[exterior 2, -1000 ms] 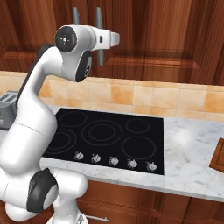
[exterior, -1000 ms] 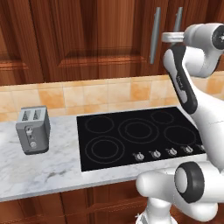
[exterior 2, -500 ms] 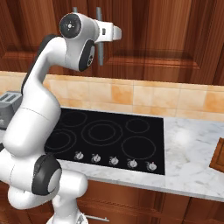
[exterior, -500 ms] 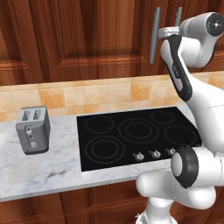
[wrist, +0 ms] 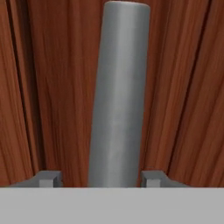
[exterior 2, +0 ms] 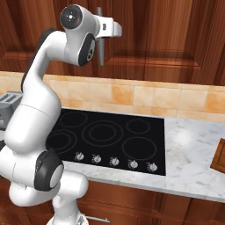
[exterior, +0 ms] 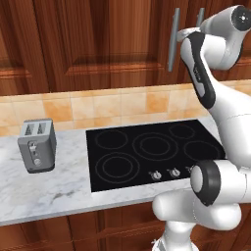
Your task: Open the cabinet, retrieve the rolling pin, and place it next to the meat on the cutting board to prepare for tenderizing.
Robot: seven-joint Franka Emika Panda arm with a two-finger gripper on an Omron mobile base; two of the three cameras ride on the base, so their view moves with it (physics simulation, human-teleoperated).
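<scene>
Left base view: the white arm reaches up to the cabinet (exterior: 103, 44), a dark reddish-brown wall unit with its doors shut, so whatever is inside stays hidden. The gripper (exterior: 180, 34) sits at a long grey bar handle (exterior: 173, 41), with a second bar handle (exterior: 199, 17) just beside it on the neighbouring door. Below, a grey toaster (exterior: 36, 145) stands on the marble counter (exterior: 49, 191) to the left of the black stovetop (exterior: 152, 154); nothing shows in its two slots.

Right base view: the same reach from the other side, the hand pressed close to the cabinet door at the grey bar, which hangs upright behind the wrist. A tan tiled backsplash (exterior 2: 145, 99) runs between cabinet and counter. At the right edge of the counter, a brown corner of the cutting board (exterior 2: 219, 156) pokes into sight, well apart from the stovetop; what lies on it cannot be told.

Hand view: the grey bar rises straight up the middle against the wood grain, flanked by the two fingertips (wrist: 49, 178). The tips stand a little off the bar on each side, straddling it with narrow gaps, no grip yet made.
</scene>
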